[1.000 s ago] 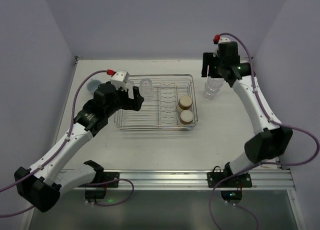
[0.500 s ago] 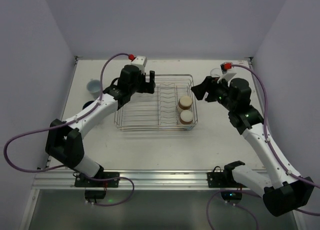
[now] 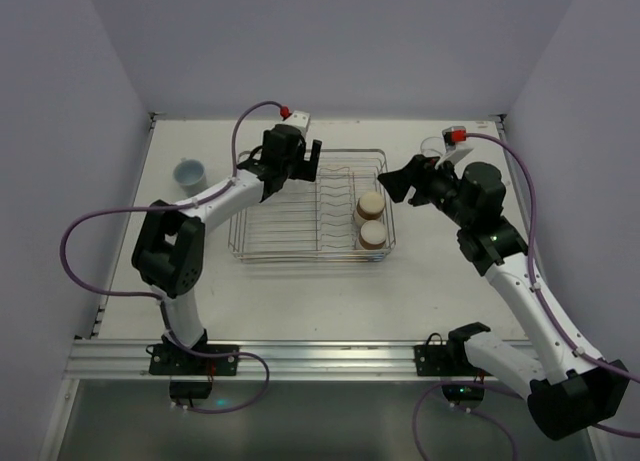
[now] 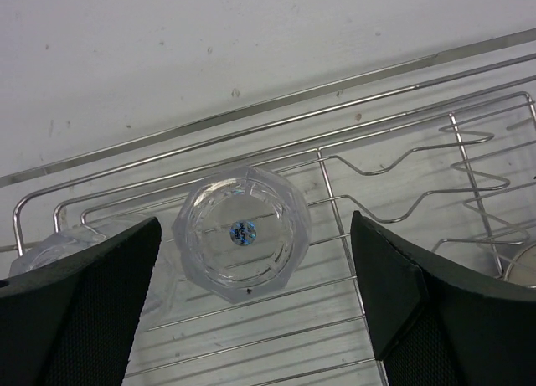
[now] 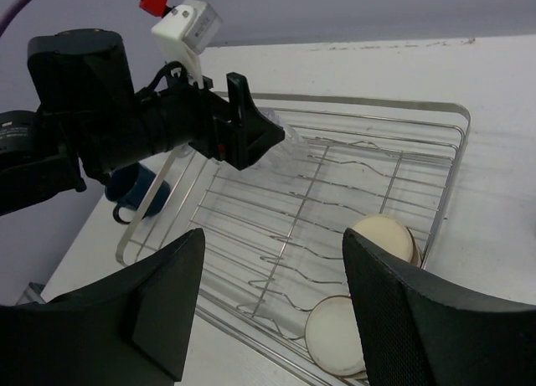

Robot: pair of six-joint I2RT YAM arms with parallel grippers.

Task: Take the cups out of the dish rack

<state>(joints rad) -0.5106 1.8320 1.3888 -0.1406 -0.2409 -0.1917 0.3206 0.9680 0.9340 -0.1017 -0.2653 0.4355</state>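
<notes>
The left claw hangs over the dish rack, at the rack's 11 o'clock corner in the overhead view. Its jaws are spread wide and hold nothing. The left wrist camera shows a clear faceted tumbler standing mouth-down on the wires between the two fingers, touched by neither. A second clear cup sits just beside it at 9 o'clock, half hidden behind one finger. Two tan cups stand together at the rack's 3 o'clock end, and a pale blue cup is already out on the desk, off the rack's 9 o'clock end. The right claw is open and empty, held off the rack's 3 o'clock side and facing across it.

My reading is that the next step is a descent and pinch on the centred tumbler, and the hazards sit close by:

- **Neighbouring cup:** the finger over it may land on its rim, tipping it or wedging both cups in one grip.
- **Slick plastic:** the tumbler's angled facets could let it twist or squirt out under an off-centre squeeze.
- **Rack wires:** a fingertip going too deep could hook a wire and drag the light rack along.
- **Right arm:** it stands near enough that a reach for the tan cups could cross the left arm's way out.
</notes>
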